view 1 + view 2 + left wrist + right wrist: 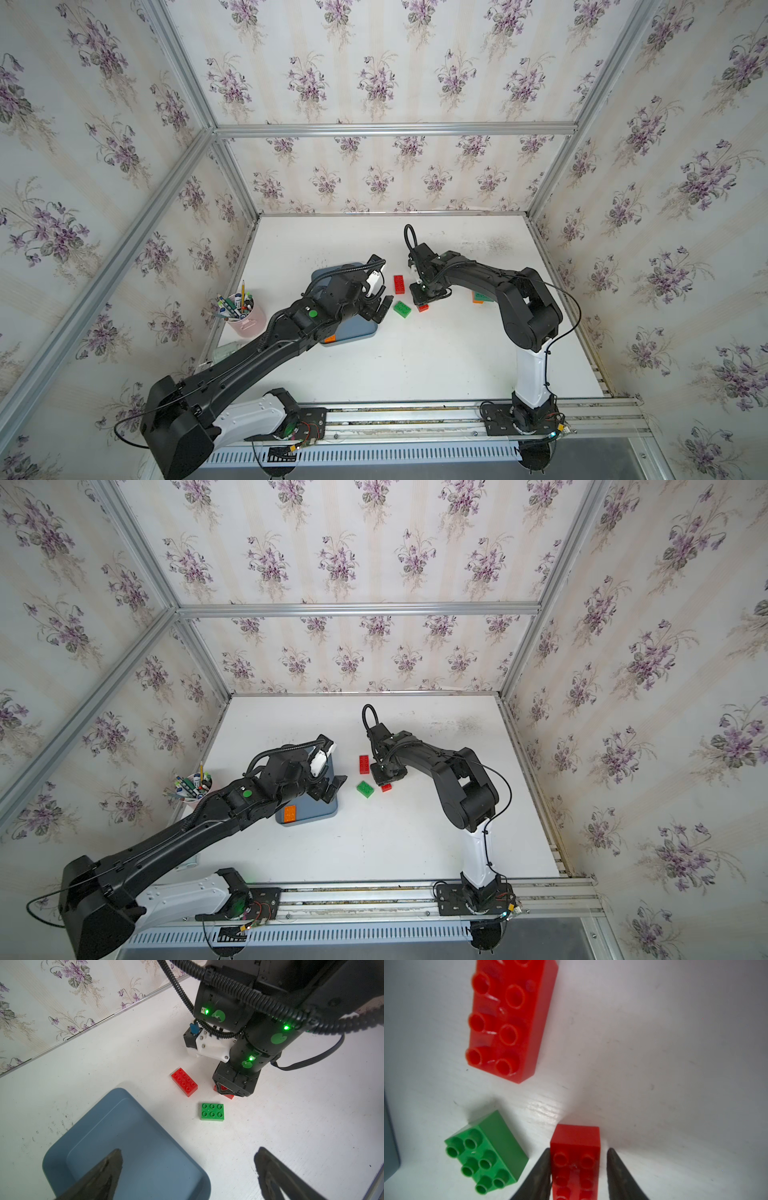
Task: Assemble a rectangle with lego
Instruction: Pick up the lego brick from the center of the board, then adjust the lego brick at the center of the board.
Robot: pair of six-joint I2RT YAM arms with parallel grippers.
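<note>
Closest to the lens, left arm [232, 365], stretched out over the blue-grey tray [357, 332]; left gripper [189, 1152] spread wide and empty, one finger above the tray, the other above the bare surface beside it. Beneath everything, white table [415, 365], bearing most of the lego. Right arm [511, 299] bent down over the middle of the table, right gripper [579, 1150] partly spread astride a small red brick [575, 1136]: one finger close against its side, a sliver of table showing between the other finger and the brick, so no firm pinch to be seen. Off by the left wall, pink pen cup [245, 320], no part of the job. Then the bricks, none visibly joined to another: long red brick [399, 284] flat on the table, studs up; green brick [402, 309] near it but apart, studs up too; small red brick just beside the green one, not touching; orange brick [289, 813] alone in the tray; half-hidden pair [480, 296], orange and green, tucked behind the right arm, too covered to tell whether stacked. No blue pieces to be found in any view. Judged from this: rectangle hardly begun, with three pieces lying apart at odd angles in the middle and the rest scattered. Left to do, probably: seat the small red brick against a neighbour, square up the others, fetch the outliers.
</note>
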